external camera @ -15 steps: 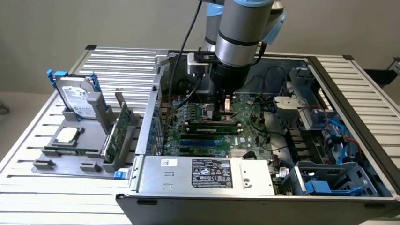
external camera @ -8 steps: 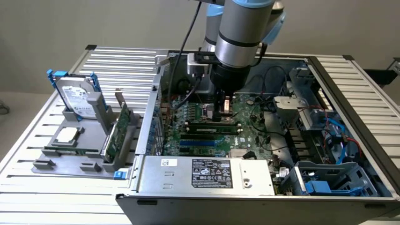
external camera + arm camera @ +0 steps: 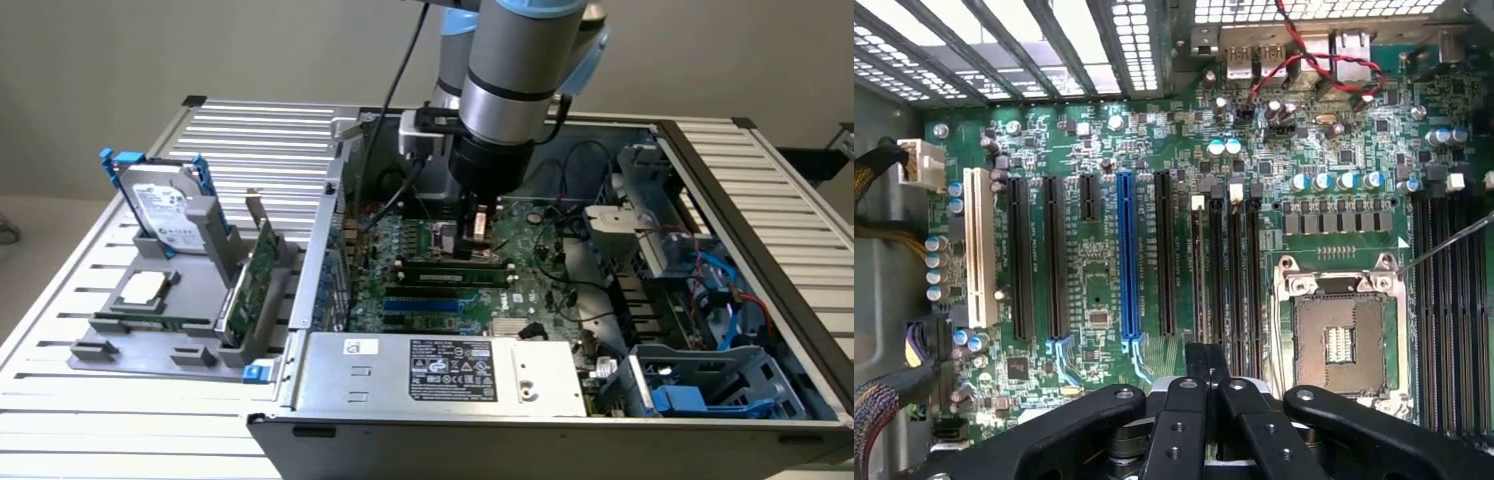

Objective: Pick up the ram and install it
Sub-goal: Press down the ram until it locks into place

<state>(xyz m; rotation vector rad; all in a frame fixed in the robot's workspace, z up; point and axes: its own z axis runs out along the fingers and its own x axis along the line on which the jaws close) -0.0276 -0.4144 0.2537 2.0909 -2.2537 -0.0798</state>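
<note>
- Gripper [image 3: 1204,375] fingers drawn together, nothing visibly between them, poised over motherboard [image 3: 1104,280] memory slots [image 3: 1226,280].
- Ram [image 3: 454,267] lies seated in a slot, directly below gripper [image 3: 477,240].
- Farther off: drive [image 3: 171,215] upright on grey tray [image 3: 134,350].

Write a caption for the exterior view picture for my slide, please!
Robot tool reaching down into an open computer case, right over the motherboard, with a ram stick seated in a slot beneath it.
</note>
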